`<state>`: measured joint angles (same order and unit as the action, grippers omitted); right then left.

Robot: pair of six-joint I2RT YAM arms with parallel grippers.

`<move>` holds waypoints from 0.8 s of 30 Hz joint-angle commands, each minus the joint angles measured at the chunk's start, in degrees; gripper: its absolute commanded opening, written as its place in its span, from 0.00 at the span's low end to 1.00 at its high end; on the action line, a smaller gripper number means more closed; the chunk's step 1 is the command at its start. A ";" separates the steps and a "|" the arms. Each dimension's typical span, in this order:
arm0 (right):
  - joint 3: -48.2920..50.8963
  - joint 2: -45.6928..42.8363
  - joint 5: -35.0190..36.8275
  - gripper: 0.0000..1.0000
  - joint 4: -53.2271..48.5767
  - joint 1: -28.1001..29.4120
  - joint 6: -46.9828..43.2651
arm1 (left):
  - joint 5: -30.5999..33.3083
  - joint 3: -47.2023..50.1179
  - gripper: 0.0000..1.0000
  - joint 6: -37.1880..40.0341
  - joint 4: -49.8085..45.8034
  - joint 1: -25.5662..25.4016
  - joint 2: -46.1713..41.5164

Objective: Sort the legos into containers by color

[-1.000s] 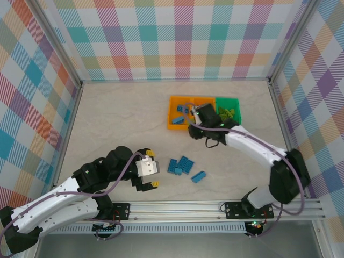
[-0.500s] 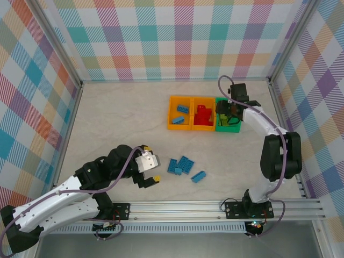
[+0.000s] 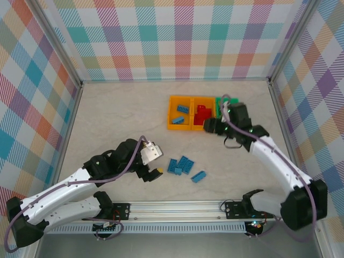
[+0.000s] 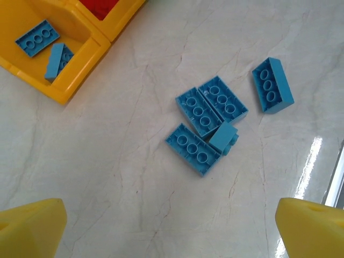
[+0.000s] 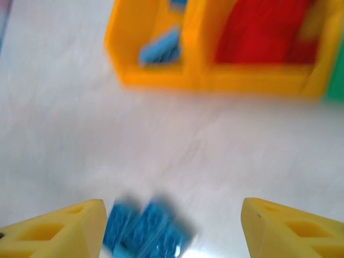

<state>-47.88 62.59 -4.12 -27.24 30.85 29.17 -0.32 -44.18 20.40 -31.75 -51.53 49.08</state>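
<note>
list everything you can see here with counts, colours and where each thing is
orange bins: two, orange, side by side, far side, right of centre
green bin: one, bright green, against the right orange bin, largely hidden
binned legos: two, blue, in the left orange bin
red legos: several, count unclear, in the right orange bin
loose legos: five, blue, on the table; four clustered, one apart
left pincer: one, yellow-tipped, open, left of the loose legos
right pincer: one, yellow-tipped, open, in front of the bins
</note>
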 commanded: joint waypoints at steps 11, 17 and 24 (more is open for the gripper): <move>15.45 -7.50 13.24 0.85 -10.36 27.71 35.52 | -17.40 2.96 1.00 10.25 -0.04 0.29 -4.87; 20.42 -4.27 12.29 0.86 3.89 27.82 40.71 | -17.06 2.96 1.00 10.36 -0.25 0.25 -4.43; 21.49 1.85 14.55 0.71 7.98 27.73 48.80 | -16.90 3.34 1.00 10.36 0.18 0.29 -5.61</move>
<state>-27.20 63.53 8.60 -23.31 58.22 72.99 -15.64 -41.60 29.87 -32.60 -51.46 44.60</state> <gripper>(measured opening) 0.714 0.997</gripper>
